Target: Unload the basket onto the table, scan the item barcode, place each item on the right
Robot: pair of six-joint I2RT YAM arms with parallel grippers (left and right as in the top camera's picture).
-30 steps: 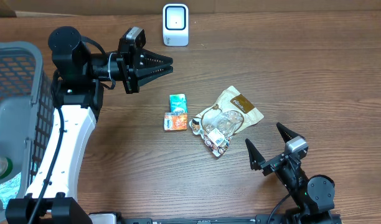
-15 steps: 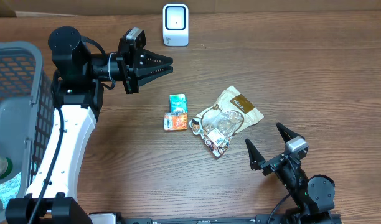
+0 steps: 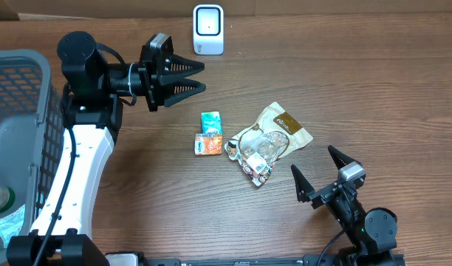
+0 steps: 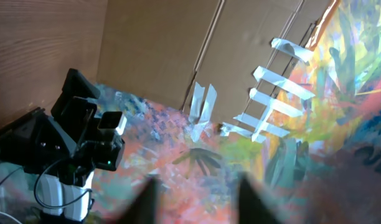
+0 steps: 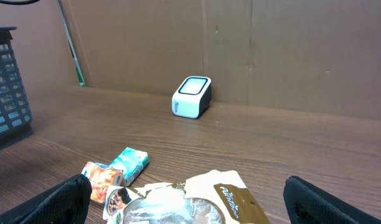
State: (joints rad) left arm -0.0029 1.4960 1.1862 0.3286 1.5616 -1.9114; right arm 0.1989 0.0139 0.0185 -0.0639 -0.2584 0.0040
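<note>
The white barcode scanner [image 3: 208, 29] stands at the table's far edge, also seen in the right wrist view [image 5: 192, 97]. Mid-table lie a teal packet [image 3: 210, 122], an orange packet [image 3: 208, 144] and a tan pouch [image 3: 276, 131] with a clear window [image 3: 255, 166]. My left gripper [image 3: 202, 77] hovers left of the scanner, level, jaws apart and empty; its fingertips [image 4: 149, 198] show dark against a blurred colourful backdrop. My right gripper [image 3: 312, 160] rests open near the front right edge, with the pouch [image 5: 225, 196], teal packet [image 5: 129, 165] and orange packet [image 5: 98, 180] ahead of it.
A grey mesh basket [image 3: 19, 81] fills the left edge of the table, holding a few things at its bottom; its corner shows in the right wrist view [image 5: 7, 81]. A cardboard wall backs the table.
The left gripper's jaws have spread apart from shut. Neither arm has shifted, and the items lie where they were.
</note>
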